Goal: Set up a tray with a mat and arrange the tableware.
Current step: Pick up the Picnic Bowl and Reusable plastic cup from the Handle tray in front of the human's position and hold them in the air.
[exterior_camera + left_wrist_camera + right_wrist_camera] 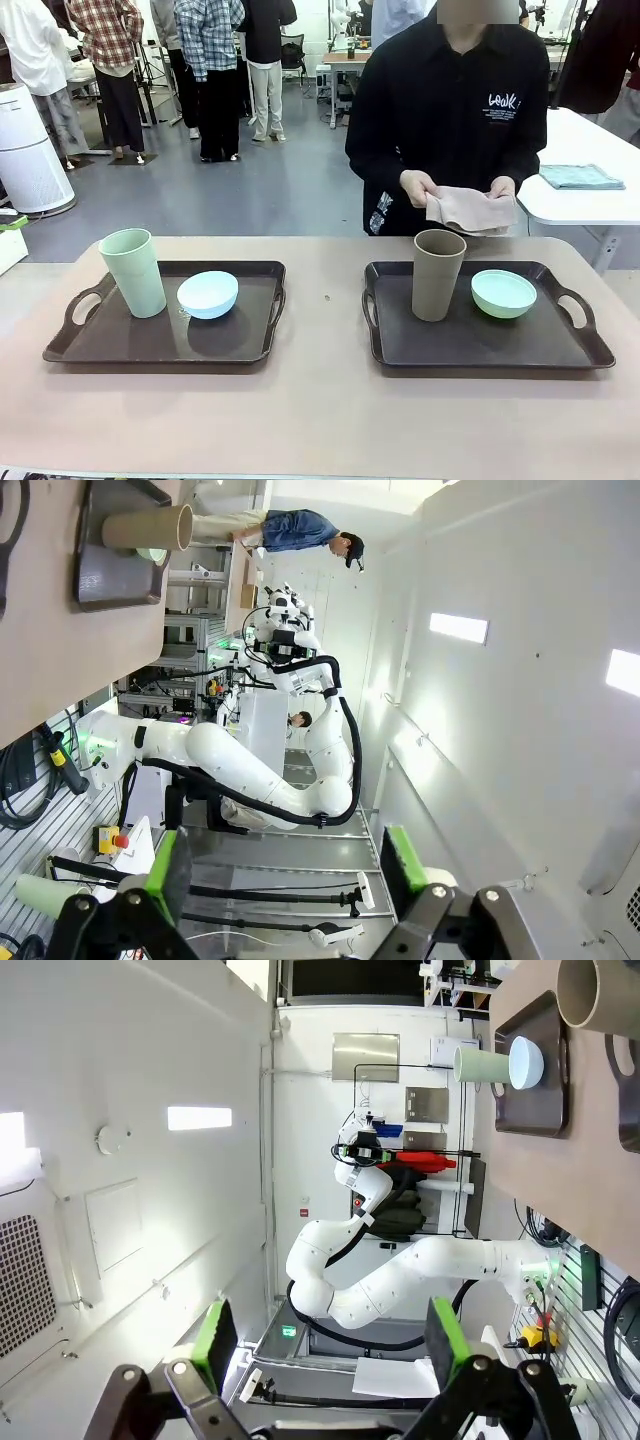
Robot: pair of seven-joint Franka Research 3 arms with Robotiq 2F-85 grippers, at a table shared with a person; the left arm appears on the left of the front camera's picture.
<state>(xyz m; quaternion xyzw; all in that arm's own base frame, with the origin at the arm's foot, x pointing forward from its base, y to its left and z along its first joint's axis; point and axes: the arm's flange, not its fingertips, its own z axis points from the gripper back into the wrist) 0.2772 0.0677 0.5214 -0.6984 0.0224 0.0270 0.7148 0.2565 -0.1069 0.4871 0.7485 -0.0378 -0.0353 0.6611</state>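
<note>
Table [320,420], tan: two dark trays are set side by side, left tray [150,345] and right tray [470,345]. Left gripper [285,865] and right gripper [330,1335] are held wide open and empty, presumably awaiting the mat. Pale green cup [134,272] and light blue bowl [208,294] are stood on the left tray, taupe cup [438,274] and mint bowl [503,293] on the right, one pair per setting. Mat [470,210], folded, is held in the person's hands [418,187] beyond the right tray, not yet laid.

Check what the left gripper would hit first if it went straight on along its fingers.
Probably the right arm, which crosses the line ahead of the left gripper; nothing nearer shows, though depth is unclear.
</note>
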